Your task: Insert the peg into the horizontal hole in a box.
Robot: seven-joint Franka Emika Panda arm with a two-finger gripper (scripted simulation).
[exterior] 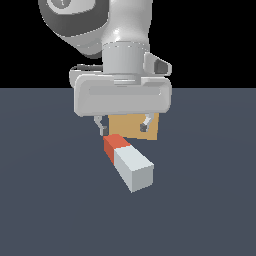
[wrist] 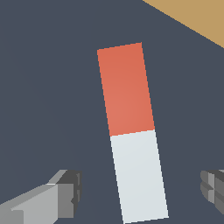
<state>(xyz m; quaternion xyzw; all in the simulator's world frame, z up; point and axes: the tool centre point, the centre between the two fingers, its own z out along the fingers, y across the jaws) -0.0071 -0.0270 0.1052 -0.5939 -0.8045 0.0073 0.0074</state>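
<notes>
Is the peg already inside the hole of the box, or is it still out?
Out. The peg lies flat on the floor, apart from the box, between the open jaws, ungrasped.

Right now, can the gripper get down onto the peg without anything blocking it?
Probably yes. The gripper is open, with a finger on either side of the peg, which lies flat on the floor. Nothing sits between them, and the box is off beyond the orange end.

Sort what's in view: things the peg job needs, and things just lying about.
Needed:
peg, lying on the floor
box, behind the gripper
gripper, open, a finger on each side of the peg's white end, not touching

Lying about:
nothing; only the bare floor
</notes>
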